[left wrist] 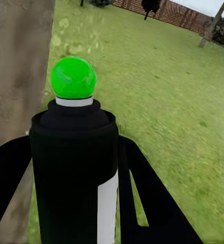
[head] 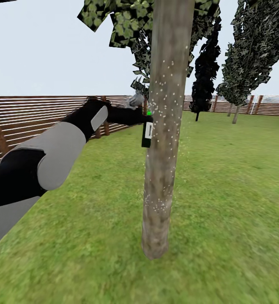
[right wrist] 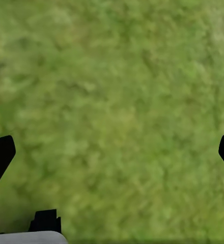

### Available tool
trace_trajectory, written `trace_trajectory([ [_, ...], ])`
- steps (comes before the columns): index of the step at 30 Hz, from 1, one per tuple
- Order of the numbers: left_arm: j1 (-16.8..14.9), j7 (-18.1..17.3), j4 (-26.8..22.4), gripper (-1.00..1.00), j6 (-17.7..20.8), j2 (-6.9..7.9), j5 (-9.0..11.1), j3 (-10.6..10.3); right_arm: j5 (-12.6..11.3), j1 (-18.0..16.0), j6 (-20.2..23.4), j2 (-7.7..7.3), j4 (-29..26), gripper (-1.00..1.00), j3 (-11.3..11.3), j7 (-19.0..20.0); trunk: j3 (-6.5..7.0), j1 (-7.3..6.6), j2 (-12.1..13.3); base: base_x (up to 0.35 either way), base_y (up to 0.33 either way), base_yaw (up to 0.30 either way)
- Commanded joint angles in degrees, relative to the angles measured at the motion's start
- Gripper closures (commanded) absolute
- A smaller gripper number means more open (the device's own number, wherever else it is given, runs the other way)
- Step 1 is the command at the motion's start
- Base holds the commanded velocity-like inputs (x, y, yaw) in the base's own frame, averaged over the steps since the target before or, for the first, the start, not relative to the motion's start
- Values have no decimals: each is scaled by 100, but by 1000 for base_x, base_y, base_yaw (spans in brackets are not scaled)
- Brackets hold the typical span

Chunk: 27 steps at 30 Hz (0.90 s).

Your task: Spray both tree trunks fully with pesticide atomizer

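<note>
From the head camera I lose most of my left gripper (head: 144,119) where it meets the tree trunk (head: 165,126); the fingertips and the near edge of the pesticide atomizer (head: 146,131) run into the bark, so I cannot tell whether the bottle touches the trunk or sits just beside it; part of my arm is a pale blur above the wrist and I cannot make out its shape; the trunk's top and the canopy (head: 127,21) are cut off by the frame. The atomizer hangs with its long axis roughly upright, white label toward me and a green spot at its upper end. White specks dot the trunk around the bottle's height and again lower down, near the lawn (head: 224,202). In the left wrist view the atomizer (left wrist: 74,168) fills the space between the two black fingers (left wrist: 152,198), which are clamped against its sides; its green spot points up, across the fingers, with the trunk (left wrist: 18,66) close alongside. In the right wrist view my right gripper (right wrist: 112,152) looks at blurred grass (right wrist: 112,86); its tips sit at opposite edges, wide apart, with nothing between. A slatted wooden fence (head: 25,114) bounds the lawn, with dark narrow trees (head: 205,76) in front of it.
</note>
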Motion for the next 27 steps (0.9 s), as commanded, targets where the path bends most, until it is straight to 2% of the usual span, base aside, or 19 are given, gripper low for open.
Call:
trace_trajectory([
  [1, -2, 97, 313, 100, -4, 0, 37, 30, 0, 0, -1, 0, 0, -100, 3, 1, 1, 0, -1, 0, 0, 0],
  [4, 33, 432, 849, 100, -179, 0, 39, 35, 0, 0, -3, 0, -2, -100, 4, 0, 1, 0, -1, 0, 0, 0],
  [9, 170, 489, 917, 100, -435, 0, 34, 36, 4, 0, -7, 7, -7, -100, 35, -4, 1, 0, -1, 0, 0, 0],
  [11, 382, 492, 921, 100, -812, 0, 5, 36, 4, 0, -7, 10, -8, -100, 165, -6, 1, 0, -1, 0, 0, 0],
  [14, 871, 502, 924, 100, -1168, 0, -314, 21, 0, 0, 0, 17, -7, -100, 282, -8, 1, 0, -1, 0, 0, 0],
  [15, 1053, 581, 924, 100, -1419, 0, -346, 20, 0, 0, 0, 17, -5, -100, 289, -8, 1, 0, -1, 0, 0, 0],
  [16, 1371, 987, 924, 100, -1711, 0, -369, 19, 0, 0, 0, 17, -8, -100, 294, -6, 1, 0, -1, 0, 0, 0],
  [17, 1622, 1151, 924, 100, -1856, 0, -376, 14, 0, 0, 0, 18, -8, -100, 295, -6, 1, 0, -1, 0, 0, 0],
  [19, 1879, 1230, 928, 100, -2198, 0, -379, 11, 0, 0, 0, 17, -8, -100, 292, -7, 1, 0, -1, 0, 0, 0],
  [22, 1945, 1128, 932, 100, -2290, 0, -380, 10, 0, 0, 1, 17, -9, -100, 296, -8, 1, 0, -1, 0, 0, 0],
  [24, 1955, 816, 933, 100, -2304, 0, -380, 10, 2, 0, 1, 18, -8, -100, 296, -8, 1, 0, -1, 0, 0, 0],
  [27, 1958, 564, 930, 100, -2315, 0, -375, 4, 2, 0, 1, 16, -9, -100, 296, -6, 1, 0, -1, 0, 0, 0],
])
